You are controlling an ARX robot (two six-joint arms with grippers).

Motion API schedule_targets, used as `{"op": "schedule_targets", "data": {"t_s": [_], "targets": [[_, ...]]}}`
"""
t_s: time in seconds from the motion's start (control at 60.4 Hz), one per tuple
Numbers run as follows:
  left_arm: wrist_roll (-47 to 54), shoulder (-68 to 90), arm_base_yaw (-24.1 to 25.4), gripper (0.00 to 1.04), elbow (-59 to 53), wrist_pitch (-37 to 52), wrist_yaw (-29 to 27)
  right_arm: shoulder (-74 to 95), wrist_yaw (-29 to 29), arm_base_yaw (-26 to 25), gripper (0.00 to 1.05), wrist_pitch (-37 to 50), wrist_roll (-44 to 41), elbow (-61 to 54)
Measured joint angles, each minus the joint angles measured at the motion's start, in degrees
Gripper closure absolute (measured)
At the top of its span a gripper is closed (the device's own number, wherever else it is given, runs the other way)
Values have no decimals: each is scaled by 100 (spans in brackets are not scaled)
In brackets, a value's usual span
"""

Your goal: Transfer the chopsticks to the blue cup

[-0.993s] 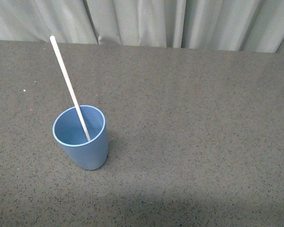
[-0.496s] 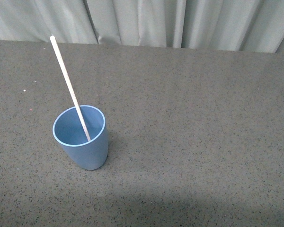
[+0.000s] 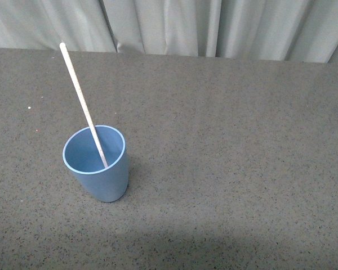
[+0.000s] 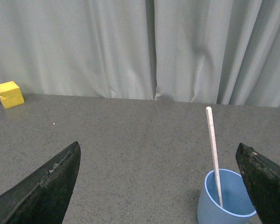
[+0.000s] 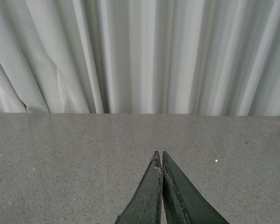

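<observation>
The front view looks steeply down on the speckled grey table from close above, facing the pleated pale grey curtain at 12 o'clock. The left wrist view sits low over the table, looking level toward that curtain between its own dark fingers. Both views share the smooth light-blue plastic cup. The right wrist view, equally low, faces the curtain across bare table.

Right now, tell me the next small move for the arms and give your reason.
Probably none beyond keeping both arms back. The chopsticks already stand inside the blue cup, leaning on its rim. The left claw is open and empty, the right claw is shut on nothing, and neither touches the cup.
</observation>
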Motion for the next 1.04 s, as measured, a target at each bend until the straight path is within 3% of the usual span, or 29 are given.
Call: {"op": "schedule_targets", "data": {"t_s": [0.083, 0.215, 0.298, 0.463, 0.579, 1.043], "targets": [[0, 0, 0, 7, 0, 0, 0, 0, 0, 0, 102, 0, -4, 0], [-2, 0, 0, 7, 0, 0, -2, -4, 0, 0, 82, -2, -2, 0], [0, 0, 0, 7, 0, 0, -2, -4, 0, 0, 62, -2, -2, 0], [-2, 0, 0, 7, 0, 0, -2, -4, 0, 0, 35, -2, -4, 0], [-2, 0, 0, 7, 0, 0, -2, -4, 0, 0, 8, -2, 0, 0], [0, 0, 0, 7, 0, 0, -2, -4, 0, 0, 9, 0, 0, 0]]}}
